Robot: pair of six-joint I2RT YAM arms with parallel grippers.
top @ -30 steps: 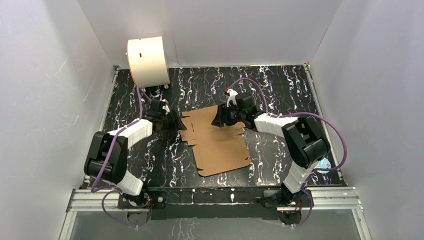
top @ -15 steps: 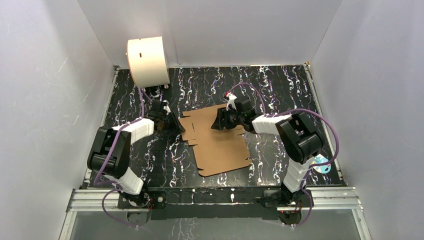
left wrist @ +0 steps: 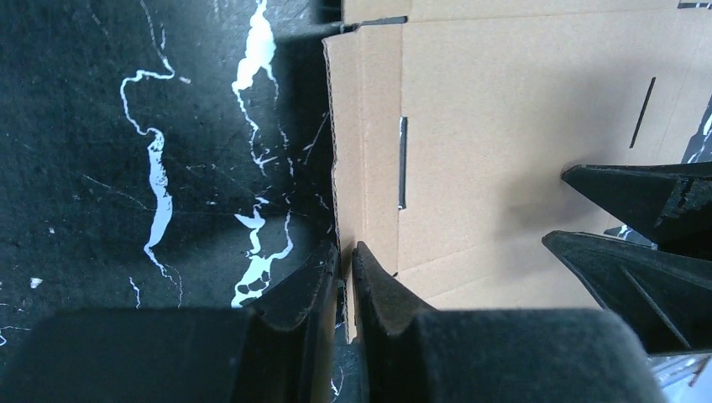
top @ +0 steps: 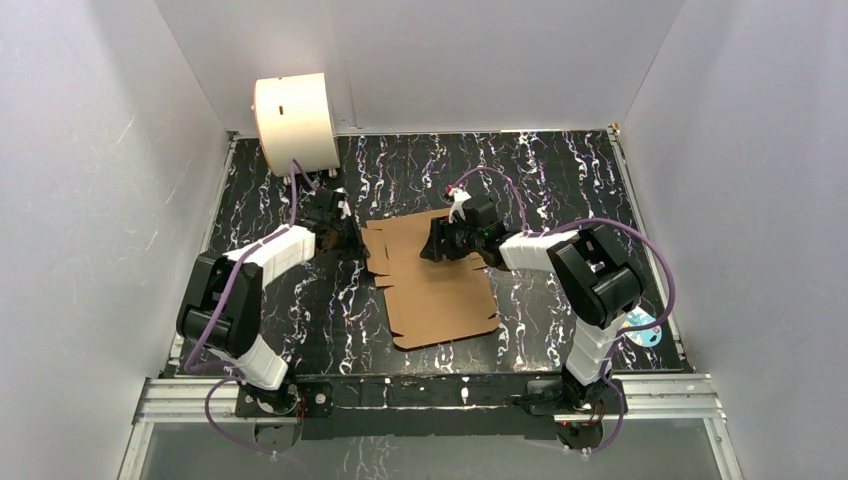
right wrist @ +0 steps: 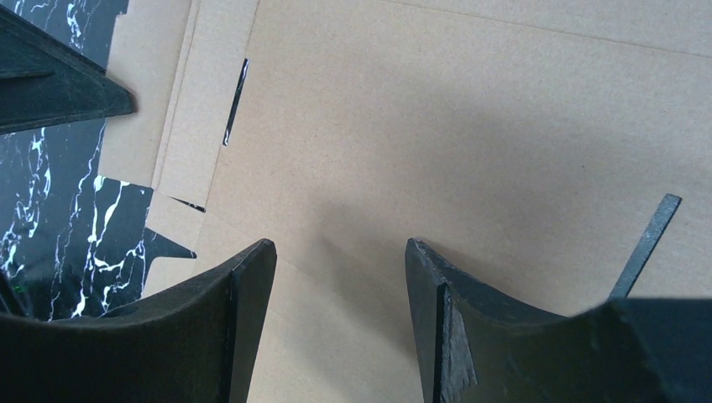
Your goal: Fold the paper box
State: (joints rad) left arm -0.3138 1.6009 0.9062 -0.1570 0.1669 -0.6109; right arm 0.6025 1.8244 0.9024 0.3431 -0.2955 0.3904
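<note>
Two arms reach in over a black, white-veined table (top: 560,180), and between them the paper box (top: 435,285) lies flat and unfolded near the middle of the tabletop, its brown cardboard face up, with cut flaps and notches along its 9 o'clock side and thin slots near its edges. Taking the overhead view as the dial with the arm bases at 6 o'clock, the left gripper (top: 352,235) sits at about 10 o'clock of the sheet, right at its outer flap. In the left wrist view its two black fingers (left wrist: 294,290) are drawn almost together, clenched on the corrugated edge of that narrow flap, with a sliver of cardboard showing between them and the flap's fold line running just beside the tips. The right gripper (top: 432,243) is at about 12 o'clock of the sheet, over its far part. In the right wrist view its fingers (right wrist: 243,277) stand well apart, released and grasping nothing, with bare cardboard showing in the gap; I cannot tell whether the tips touch the sheet. A cream-white drum (top: 295,122) stands on its side in the table's 11 o'clock corner, well apart from the box.
</note>
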